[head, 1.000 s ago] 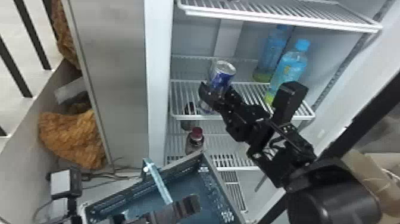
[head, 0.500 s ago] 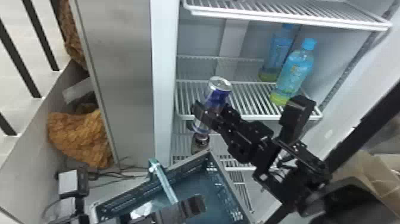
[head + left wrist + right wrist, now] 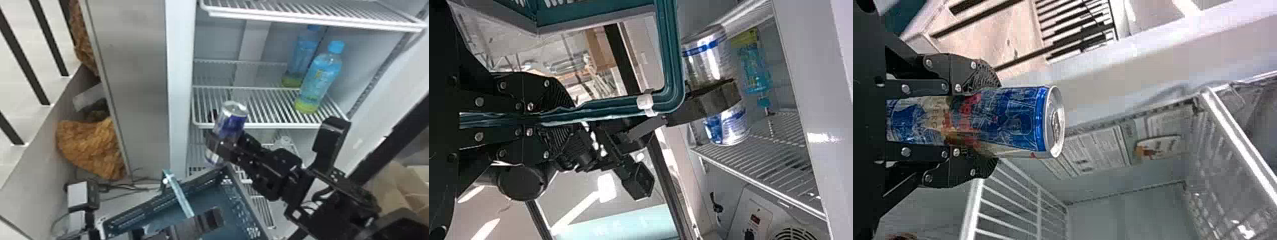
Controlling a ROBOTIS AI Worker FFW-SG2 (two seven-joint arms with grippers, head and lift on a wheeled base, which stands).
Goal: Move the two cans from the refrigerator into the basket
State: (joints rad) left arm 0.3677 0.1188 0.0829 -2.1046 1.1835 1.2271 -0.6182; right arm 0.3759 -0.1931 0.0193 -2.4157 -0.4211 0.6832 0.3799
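1. Holding slim blue-and-silver metal can (image 3: pixel 230 124) in snug jaws of right gripper (image 3: pixel 225 144).
2. Tilting long axis, lid toward one o'clock.
3. At one o'clock from teal plastic basket (image 3: pixel 237 196); handle (image 3: pixel 180 194) pinched by left gripper (image 3: pixel 213 218).

Glossy metal can (image 3: pixel 1018 120), matt basket (image 3: pixel 245 204)

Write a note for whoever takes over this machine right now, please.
Right hand: closed around one can, tilted, near the far corner of the basket.
Left hand: closed on the basket's teal bar.
Done: that can is off the refrigerator shelves.
Left: put it in the basket. I can't tell whether the other can is done.
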